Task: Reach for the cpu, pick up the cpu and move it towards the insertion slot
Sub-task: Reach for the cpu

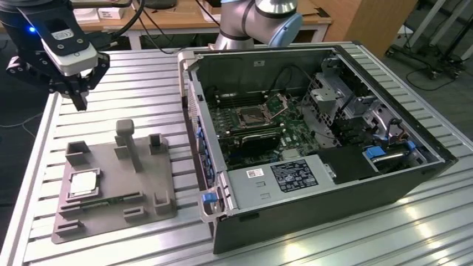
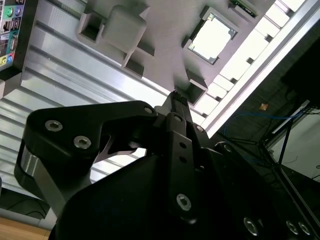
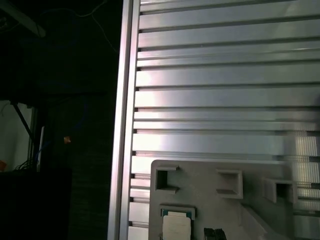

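My black two-fingered gripper [image 1: 80, 104] hangs high over the slatted aluminium table [image 1: 140, 72], fingers pressed together on nothing; the small square silvery cpu with the pale rim [image 1: 83, 183] lies well below and beyond my fingertips, flat in a recess of the grey plastic fixture [image 1: 111, 172]. I judge I am in the reach. To do it well I should spread wide before descending, come straight down and square to the chip's edges, and take it by two opposite sides. The fixture's tall grey post [image 1: 127, 138] stands off to one side of the chip, so I'd keep clear of it. The square dark insertion slot with the silver frame [image 1: 251, 116] sits far off inside the open black computer case [image 1: 296, 216], behind its wall.
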You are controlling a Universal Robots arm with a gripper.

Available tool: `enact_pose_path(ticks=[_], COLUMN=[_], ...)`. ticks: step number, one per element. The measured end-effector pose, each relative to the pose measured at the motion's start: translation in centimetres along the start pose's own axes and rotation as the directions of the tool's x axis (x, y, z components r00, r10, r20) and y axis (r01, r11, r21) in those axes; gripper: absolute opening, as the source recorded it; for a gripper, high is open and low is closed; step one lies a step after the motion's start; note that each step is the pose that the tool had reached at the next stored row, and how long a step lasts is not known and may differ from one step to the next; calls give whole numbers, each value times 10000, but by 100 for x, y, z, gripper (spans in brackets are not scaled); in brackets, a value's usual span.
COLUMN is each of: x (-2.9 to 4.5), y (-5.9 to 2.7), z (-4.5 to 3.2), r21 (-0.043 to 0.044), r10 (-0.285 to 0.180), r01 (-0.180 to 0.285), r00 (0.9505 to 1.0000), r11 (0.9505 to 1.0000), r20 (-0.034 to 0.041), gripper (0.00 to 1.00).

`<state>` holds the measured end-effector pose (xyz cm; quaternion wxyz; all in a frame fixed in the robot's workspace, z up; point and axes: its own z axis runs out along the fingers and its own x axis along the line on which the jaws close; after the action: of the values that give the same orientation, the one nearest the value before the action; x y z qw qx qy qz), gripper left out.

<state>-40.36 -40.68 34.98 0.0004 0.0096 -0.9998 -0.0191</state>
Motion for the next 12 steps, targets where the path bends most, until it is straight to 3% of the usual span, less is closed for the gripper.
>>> enact_pose_path(ticks=[8,9,12], x=[1,2,5], y=[-23,-31,-43], z=[12,17,27], r21=[1,1,0], r10=[0,1,2], r01=[0,-1,-2], r00=[10000,10000,10000], r11=[10000,10000,10000], r20=[0,0,1], gripper=[11,18,18])
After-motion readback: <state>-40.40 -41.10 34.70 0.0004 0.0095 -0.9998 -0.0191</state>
